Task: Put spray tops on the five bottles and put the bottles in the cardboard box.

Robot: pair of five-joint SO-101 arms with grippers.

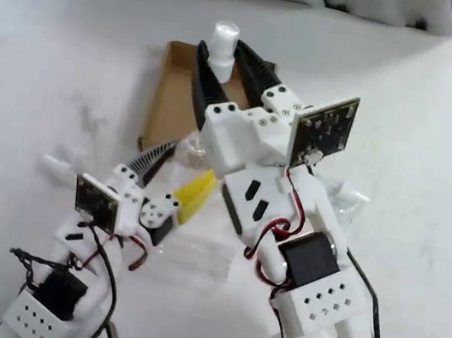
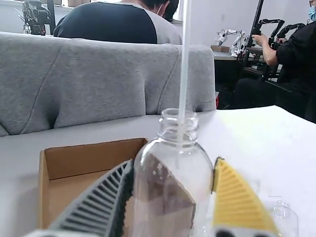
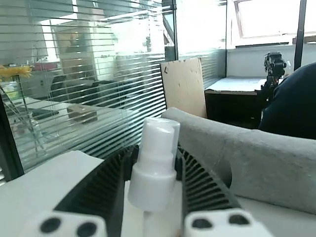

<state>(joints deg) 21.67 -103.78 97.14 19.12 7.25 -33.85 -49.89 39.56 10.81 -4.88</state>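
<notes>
Early yet: the left gripper (image 2: 174,170) clamps a bottle (image 2: 170,197), the right gripper (image 1: 222,49) grips a top (image 3: 154,170) whose tube (image 2: 183,74) is in the neck but unseated, and filling the box (image 1: 169,94) remains.

Seen from the high view, the right arm (image 1: 249,134) covered most of the cardboard box (image 1: 167,94), so the box's right wall could not be seen. The arm also hid part of the clear bottle (image 1: 187,150) held by the left gripper (image 1: 175,173). A second bottle (image 1: 350,197) lay partly behind the same arm.

In the left wrist view the held bottle's base ran off the lower edge. The thin tube (image 2: 183,59) in its neck left the picture at the top. A further bottle (image 2: 285,217) was cut off by the corner.

In the right wrist view the spray top's tube ran off the lower edge.
</notes>
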